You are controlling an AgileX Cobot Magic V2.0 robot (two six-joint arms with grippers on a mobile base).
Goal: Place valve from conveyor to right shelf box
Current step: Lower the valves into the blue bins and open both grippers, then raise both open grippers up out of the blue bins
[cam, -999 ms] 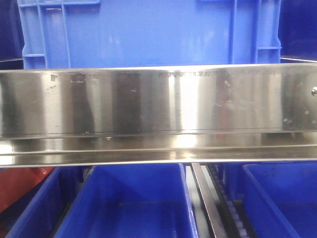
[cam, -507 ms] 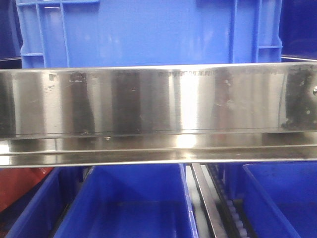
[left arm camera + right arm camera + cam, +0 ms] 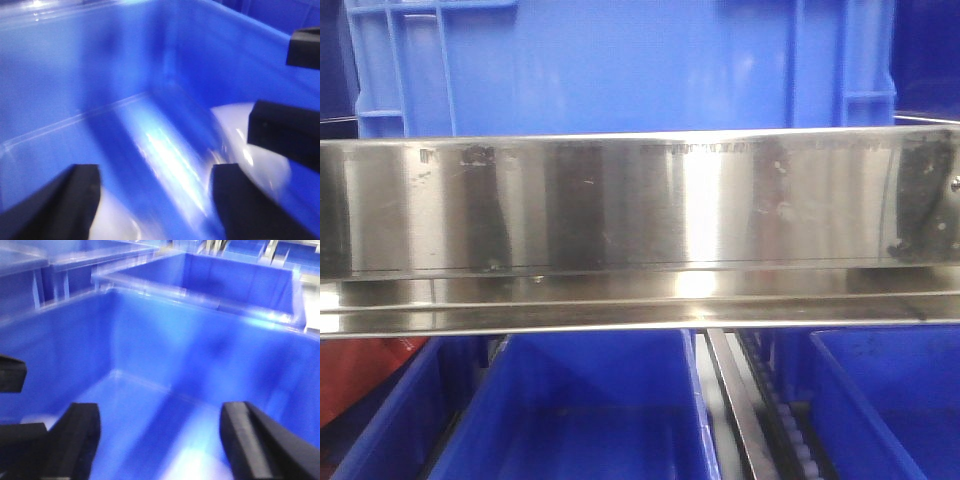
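The valve is out of view in all frames. My left gripper (image 3: 157, 205) is open over the inside of a blue box (image 3: 75, 90), with nothing between its black fingers (image 3: 75, 200). Other black gripper parts (image 3: 285, 135) jut in from the right of that view, over a pale blurred patch (image 3: 235, 125) I cannot identify. My right gripper (image 3: 162, 445) is also open and holds nothing, hanging inside a blue box (image 3: 165, 340). Neither gripper shows in the front view.
A wide polished steel shelf rail (image 3: 640, 220) crosses the front view. A large blue crate (image 3: 620, 60) stands above it. Blue boxes (image 3: 580, 410) (image 3: 890, 400) sit below, split by a metal roller track (image 3: 750, 410). More blue boxes (image 3: 240, 275) stand behind.
In the front view a dark reflection has grown at the right end of the steel rail. The crate above has grown slightly wider in the picture.
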